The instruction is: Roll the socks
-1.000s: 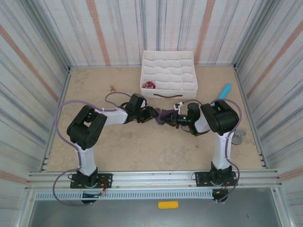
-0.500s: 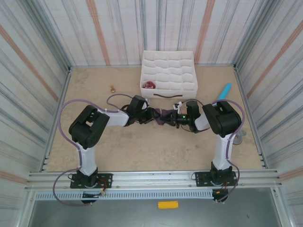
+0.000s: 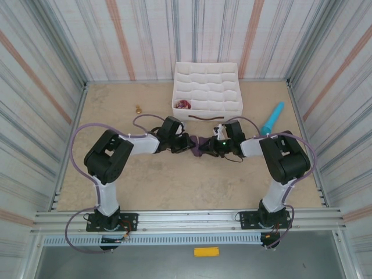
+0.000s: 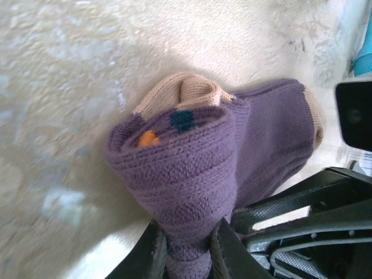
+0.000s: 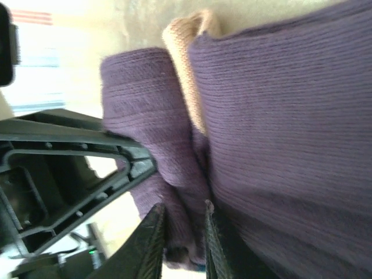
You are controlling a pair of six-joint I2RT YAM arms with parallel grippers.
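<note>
Left claw pinching a fold of the partly rolled purple sock, right claw opening around another, on the counter.

The right hand is opening around a fold of the purple sock, a tan edge showing above

Purple ribbed-knit sock: soft cloth, matt, slightly fuzzy, coarse ribs. Its tan knit patches have the same texture. Left gripper: jaws smooth matt black plastic. Right gripper: same plastic, faint sheen. Beige counter: matt, rough, mottled, looks like pressed board. White compartment box: matt, looks like cloth. Turquoise stick: smooth, plastic-looking. Near-edge rail: bare metal, dull sheen. Striped corrugated walls: sheet finish, material unclear.
</note>
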